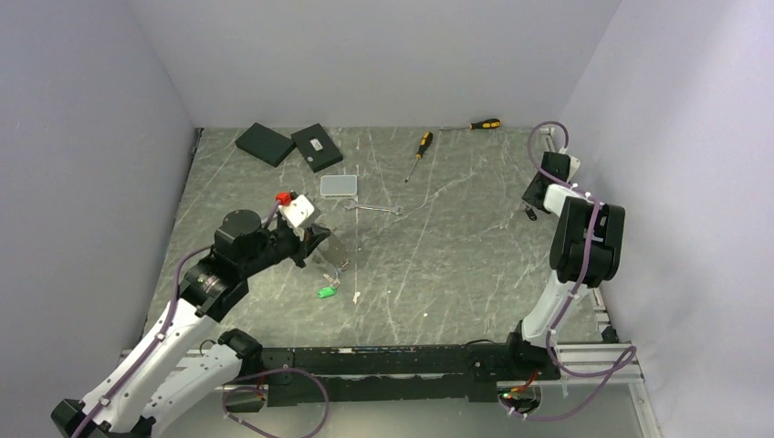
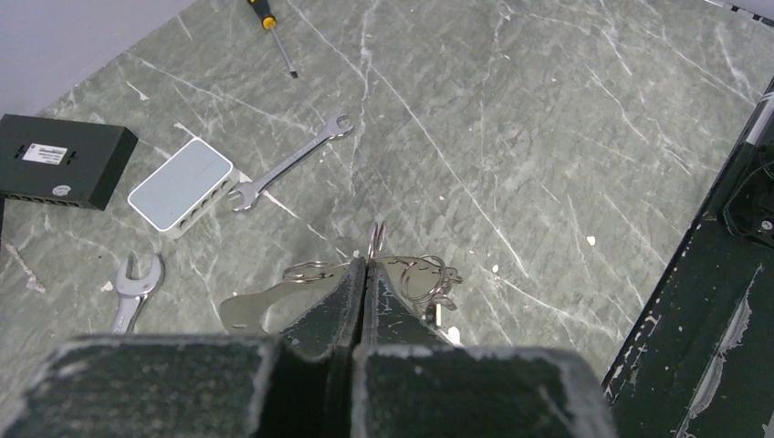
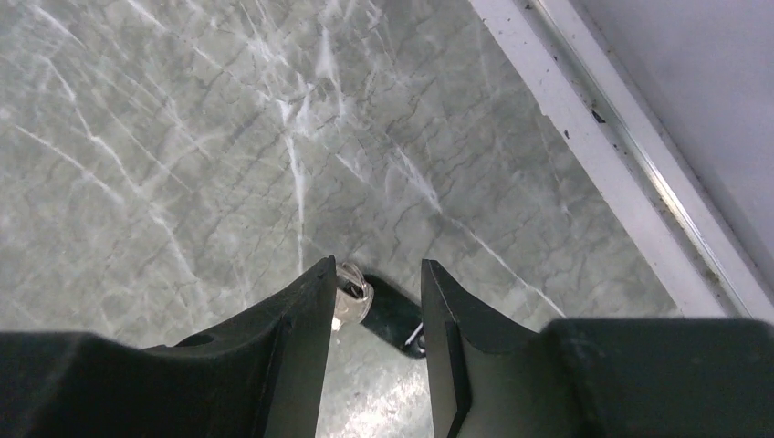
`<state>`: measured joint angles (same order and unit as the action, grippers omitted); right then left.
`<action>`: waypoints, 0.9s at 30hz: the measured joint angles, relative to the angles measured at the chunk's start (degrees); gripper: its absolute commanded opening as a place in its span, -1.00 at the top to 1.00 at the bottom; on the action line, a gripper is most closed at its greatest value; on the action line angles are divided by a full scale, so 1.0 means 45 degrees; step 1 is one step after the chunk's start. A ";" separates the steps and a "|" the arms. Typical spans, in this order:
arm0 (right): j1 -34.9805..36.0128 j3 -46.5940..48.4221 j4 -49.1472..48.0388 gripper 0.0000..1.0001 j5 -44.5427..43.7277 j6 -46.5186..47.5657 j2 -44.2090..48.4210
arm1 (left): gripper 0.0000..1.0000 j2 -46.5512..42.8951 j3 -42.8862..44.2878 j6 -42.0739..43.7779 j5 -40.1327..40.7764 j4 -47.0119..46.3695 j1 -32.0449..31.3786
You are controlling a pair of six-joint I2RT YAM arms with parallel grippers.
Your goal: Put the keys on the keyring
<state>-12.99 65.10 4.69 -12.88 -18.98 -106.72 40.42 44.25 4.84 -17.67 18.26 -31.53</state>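
Keyring (image 2: pixel 376 235) clamped in left claw (image 2: pixel 366 262), right claw (image 3: pixel 377 265) apart astride black key (image 3: pixel 394 316), white-and-grey box (image 2: pixel 180 182) near spanner (image 2: pixel 290 162)

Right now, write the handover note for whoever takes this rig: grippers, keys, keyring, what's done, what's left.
Left gripper: shut on the keyring, held over the table, left of middle.
Right gripper: open, jaws either side of the black-headed key lying by the table's right edge; not gripped yet.
The green-tagged key lies on the table just nearer than the left gripper.
Done: the keyring is in hand; I cannot tell whether any key is on it.
Left: grip the black-headed key, carry it across, thread it on; then likely the green-tagged key.
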 measured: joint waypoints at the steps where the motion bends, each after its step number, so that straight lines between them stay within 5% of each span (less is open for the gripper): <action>1: -0.0073 0.0092 0.0000 0.14 0.0049 0.0044 -0.0180 | 1.00 0.0053 0.0000 0.0000 0.0000 0.0005 0.0000; 13: -0.0466 0.0976 0.0272 0.35 0.1413 0.0141 -0.1156 | 1.00 0.0214 -0.0005 0.0005 0.0000 0.0010 0.0000; 17: -0.0471 0.1137 0.0549 0.58 0.1671 0.0151 -0.1258 | 1.00 0.0204 -0.0005 0.0005 0.0000 0.0010 0.0000; 20: -0.0481 0.1428 0.0656 0.98 0.1763 0.0199 -0.1457 | 1.00 0.0165 -0.0005 0.0005 0.0005 0.0015 0.0000; 27: -0.0500 0.1705 0.0767 1.00 0.2055 0.0228 -0.1690 | 1.00 -0.0107 -0.0068 0.0005 0.0005 0.0015 0.0000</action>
<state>-15.25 72.77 8.14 -3.64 -17.96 -114.32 39.94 43.94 4.86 -17.65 18.33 -31.53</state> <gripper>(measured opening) 0.010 0.010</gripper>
